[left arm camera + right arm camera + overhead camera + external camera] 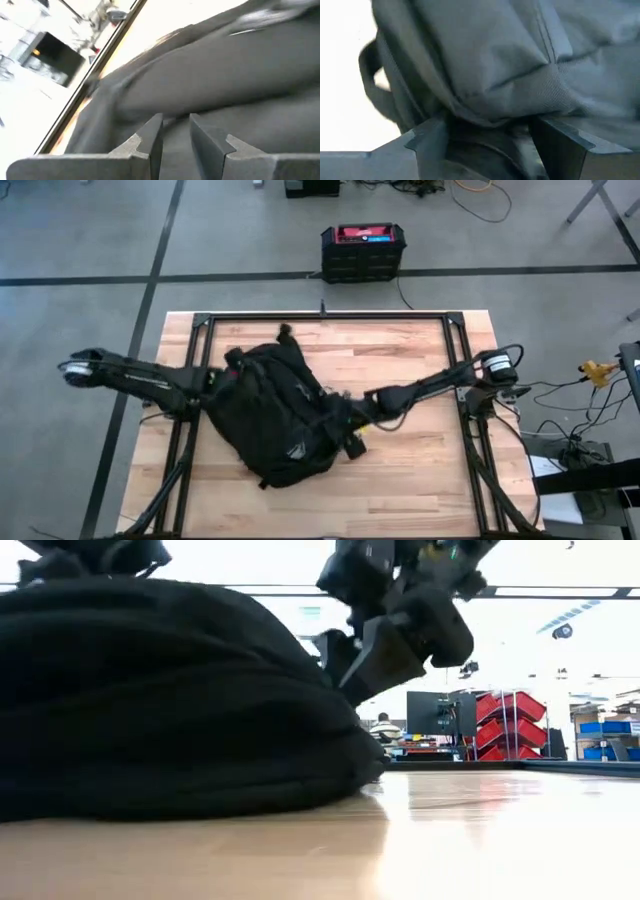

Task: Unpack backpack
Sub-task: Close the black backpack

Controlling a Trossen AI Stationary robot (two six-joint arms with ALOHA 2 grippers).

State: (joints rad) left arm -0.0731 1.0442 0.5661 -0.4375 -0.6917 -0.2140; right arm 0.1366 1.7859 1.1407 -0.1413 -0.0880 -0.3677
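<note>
Currently I see the backpack (275, 412) lying flat on the wooden table (420, 470), left of centre, rounded bulk filling the left half of the low view. Left gripper (215, 383) is at the pack's left edge; its wrist view shows the fingers (150, 137) a narrow gap apart, tips against the black fabric, and I can't tell whether any fabric is pinched between them. Right gripper (345, 415) is on the pack's right side; its fingers (427, 140) are spread wide with a fold of fabric bulging between them, not clamped. A loose strap loop (372, 82) hangs off the pack in that view. Black-and-red hard box (363, 250) sits on the floor beyond the table, well apart.
</note>
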